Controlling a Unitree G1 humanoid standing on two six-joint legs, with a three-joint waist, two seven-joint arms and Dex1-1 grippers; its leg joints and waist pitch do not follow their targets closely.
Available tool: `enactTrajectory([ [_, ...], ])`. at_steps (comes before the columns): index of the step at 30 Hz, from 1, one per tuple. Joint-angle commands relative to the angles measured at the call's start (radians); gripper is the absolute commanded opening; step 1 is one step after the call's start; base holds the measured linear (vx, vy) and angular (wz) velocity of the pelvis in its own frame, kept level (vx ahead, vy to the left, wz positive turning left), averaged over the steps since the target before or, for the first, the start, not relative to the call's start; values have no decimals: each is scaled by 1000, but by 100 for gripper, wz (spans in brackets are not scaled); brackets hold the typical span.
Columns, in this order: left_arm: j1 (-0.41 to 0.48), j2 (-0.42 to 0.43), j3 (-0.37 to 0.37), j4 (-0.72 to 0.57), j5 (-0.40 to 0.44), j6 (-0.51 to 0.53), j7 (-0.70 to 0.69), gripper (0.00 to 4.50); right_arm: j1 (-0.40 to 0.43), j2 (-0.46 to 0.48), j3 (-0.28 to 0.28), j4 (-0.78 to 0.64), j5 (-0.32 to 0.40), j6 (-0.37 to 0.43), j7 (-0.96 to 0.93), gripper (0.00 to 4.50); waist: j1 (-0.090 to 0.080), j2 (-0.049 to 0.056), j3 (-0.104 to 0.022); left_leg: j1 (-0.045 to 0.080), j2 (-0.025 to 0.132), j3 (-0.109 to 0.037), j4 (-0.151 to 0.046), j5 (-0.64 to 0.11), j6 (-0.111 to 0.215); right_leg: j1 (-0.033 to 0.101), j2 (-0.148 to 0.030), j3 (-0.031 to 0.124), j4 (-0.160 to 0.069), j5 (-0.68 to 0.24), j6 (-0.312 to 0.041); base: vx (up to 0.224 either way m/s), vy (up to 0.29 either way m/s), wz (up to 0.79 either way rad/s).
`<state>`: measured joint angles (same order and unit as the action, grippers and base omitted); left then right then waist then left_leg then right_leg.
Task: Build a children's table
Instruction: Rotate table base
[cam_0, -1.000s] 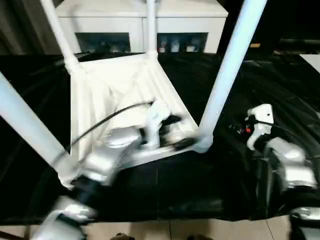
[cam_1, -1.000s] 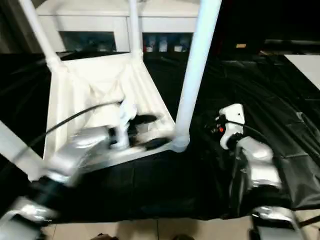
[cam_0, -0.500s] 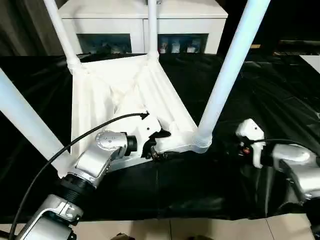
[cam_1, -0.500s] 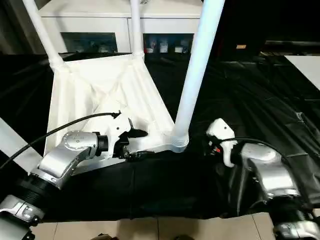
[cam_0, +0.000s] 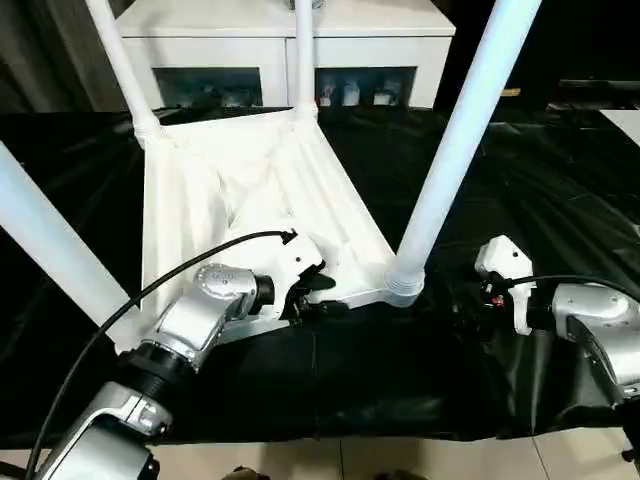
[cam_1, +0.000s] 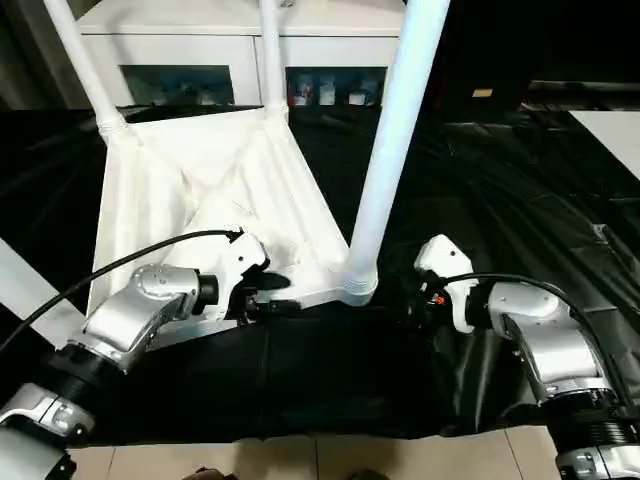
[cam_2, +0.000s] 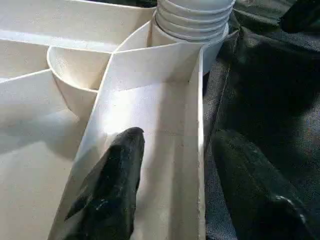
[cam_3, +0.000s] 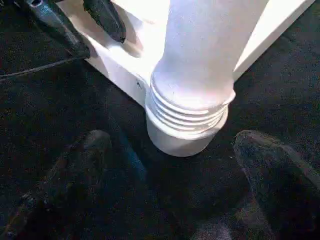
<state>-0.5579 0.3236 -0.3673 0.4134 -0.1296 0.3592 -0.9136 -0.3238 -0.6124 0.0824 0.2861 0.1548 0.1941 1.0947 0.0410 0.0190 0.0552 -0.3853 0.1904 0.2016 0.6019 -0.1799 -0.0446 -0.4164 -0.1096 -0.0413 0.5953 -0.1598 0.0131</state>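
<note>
The children's table lies upside down on black cloth, its white ribbed tabletop (cam_0: 230, 170) facing up. Four white legs stand in the corner sockets: far left (cam_0: 120, 65), far right (cam_0: 303, 55), near left (cam_0: 45, 245) and near right (cam_0: 455, 130). My left gripper (cam_2: 177, 137) straddles the tabletop's near rim beside the near right socket. One finger (cam_2: 120, 170) sits inside a rib pocket, the other outside on the cloth, both clear of the wall. My right gripper (cam_3: 172, 142) is open, its fingers spread wide in front of the ribbed base (cam_3: 192, 105) of the near right leg, apart from it.
A white glass-doored cabinet (cam_0: 280, 40) stands behind the table. Wrinkled black cloth (cam_0: 400, 370) covers the work surface, and its front edge meets a tiled floor (cam_0: 420, 460). My left arm's black cable (cam_0: 180, 270) arcs over the tabletop's near side.
My left gripper dropped from above the ribs to the near rim and narrowed. My right gripper swung in toward the near right leg's base and opened wider.
</note>
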Motion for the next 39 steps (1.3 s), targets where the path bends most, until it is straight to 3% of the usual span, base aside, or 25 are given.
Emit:
enactTrajectory([
  [1, -13, 6, 1, 2, 15, 10, -17, 215, 2, -19, 1, -18, 4, 7, 7, 437, 4, -4, -71, 19, 31, -15, -75, -280, 52, 52, -22, 19, -64, -188, -266, 0, 0, 0],
  [8, 17, 48, -28, -44, 29, 32, -63, 172, -19, -19, -6, 2, -1, -5, -3, 437, 3, -2, -72, 21, 32, -16, -76, -277, 48, 51, -22, 19, -62, -186, -267, 0, 0, 0],
  [9, 18, 51, -33, -44, 34, 30, -64, 163, -22, -18, -8, 7, -1, -7, -4, 437, 3, -6, -72, 21, 32, -15, -75, -275, 51, 51, -22, 19, -63, -185, -267, 0, 0, 0],
  [15, 24, 51, -41, -41, 56, 19, -61, 124, -39, 5, -24, 26, 10, -18, -28, 437, 2, -6, -71, 21, 31, -15, -75, -278, 48, 50, -23, 20, -64, -210, -260, 0, 0, 0],
  [23, 26, 39, -44, -33, 73, -32, -53, 35, -58, 52, -50, 63, 46, -20, -62, 437, 2, 0, -73, 21, 31, -16, -76, -280, 42, 50, -23, 19, -64, -214, -255, 0, 0, 0],
  [27, 43, 20, -43, -54, 64, -89, -71, 6, -89, 84, -29, 127, 27, -53, -78, 437, 0, -8, -75, 19, 29, -15, -73, -272, 45, 50, -24, 18, -63, -205, -262, 0, 0, 0],
  [28, 47, 17, -42, -58, 60, -99, -73, 1, -96, 90, -28, 139, 24, -57, -84, 419, 1, -6, -75, 18, 29, -15, -72, -263, 47, 51, -24, 18, -62, -200, -263, 0, 0, 0],
  [31, 57, 5, -37, -74, 53, -111, -77, 1, -114, 106, -27, 169, 18, -67, -89, 419, 3, -10, -77, 19, 30, -13, -70, -231, 62, 51, -23, 18, -57, -166, -270, 0, 0, 0],
  [33, 68, 1, -37, -93, 47, -112, -82, 0, -136, 120, -20, 212, 12, -82, -95, 388, 4, -10, -77, 16, 30, -13, -69, -213, 72, 53, -25, 18, -55, -156, -272, 0, 0, 0],
  [39, 78, 1, -38, -96, 54, -124, -85, 0, -160, 140, -4, 279, 6, -107, -67, 342, 6, -11, -76, 17, 30, -12, -69, -218, 78, 51, -24, 18, -58, -185, -269, 0, 0, 0],
])
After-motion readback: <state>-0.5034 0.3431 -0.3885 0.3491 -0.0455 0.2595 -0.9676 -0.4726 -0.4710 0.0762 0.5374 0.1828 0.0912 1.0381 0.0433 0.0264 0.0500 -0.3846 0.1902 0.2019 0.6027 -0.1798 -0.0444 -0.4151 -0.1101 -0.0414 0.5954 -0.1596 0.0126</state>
